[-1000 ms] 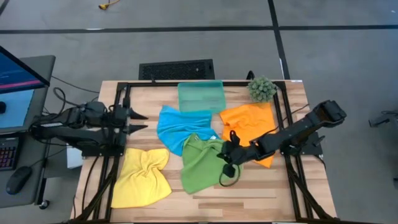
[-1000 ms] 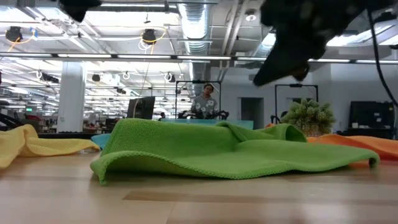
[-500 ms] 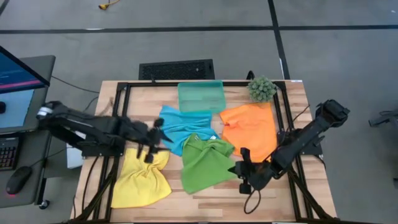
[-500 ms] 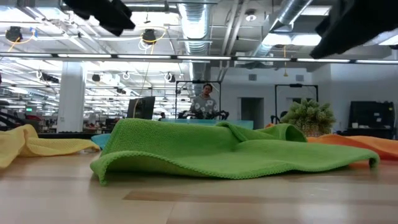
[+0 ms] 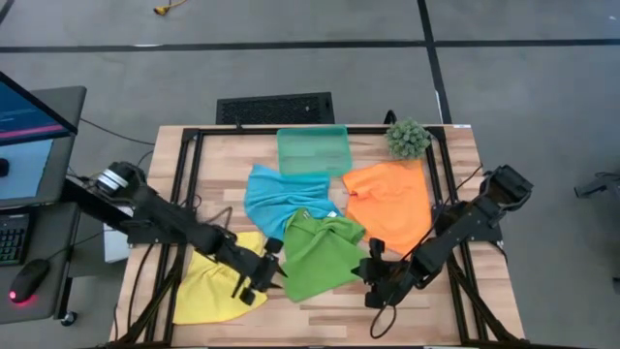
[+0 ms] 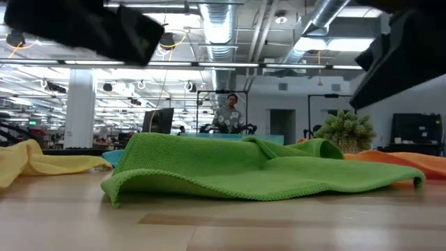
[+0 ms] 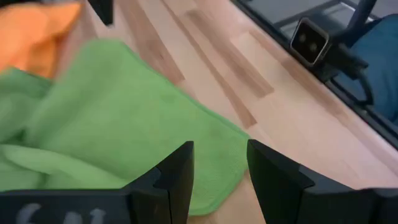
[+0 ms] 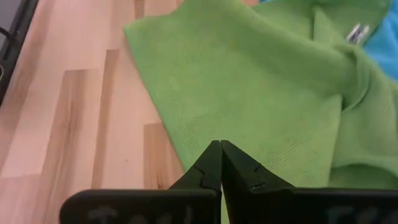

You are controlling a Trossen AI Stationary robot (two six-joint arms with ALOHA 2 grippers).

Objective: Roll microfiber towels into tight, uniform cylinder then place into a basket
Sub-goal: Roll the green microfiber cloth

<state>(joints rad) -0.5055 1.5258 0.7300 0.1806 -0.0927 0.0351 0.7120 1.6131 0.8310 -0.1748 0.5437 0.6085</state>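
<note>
You have bare desk (image 5: 339,308) along the near edge, in front of the green towel (image 5: 315,254). The left hand (image 5: 263,276) and right hand (image 5: 371,276) flank that towel. Farther back the blue towel (image 5: 281,194), orange towel (image 5: 387,199), basket (image 5: 312,148) and plant ball (image 5: 408,138) crowd the desk; the yellow towel (image 5: 208,286) fills the near left corner.

I'm seeing grey floor (image 5: 542,97) surrounding the table (image 5: 455,320), ceiling lights (image 6: 209,64) glowing overhead, a person (image 6: 228,115) sitting mid-frame.
</note>
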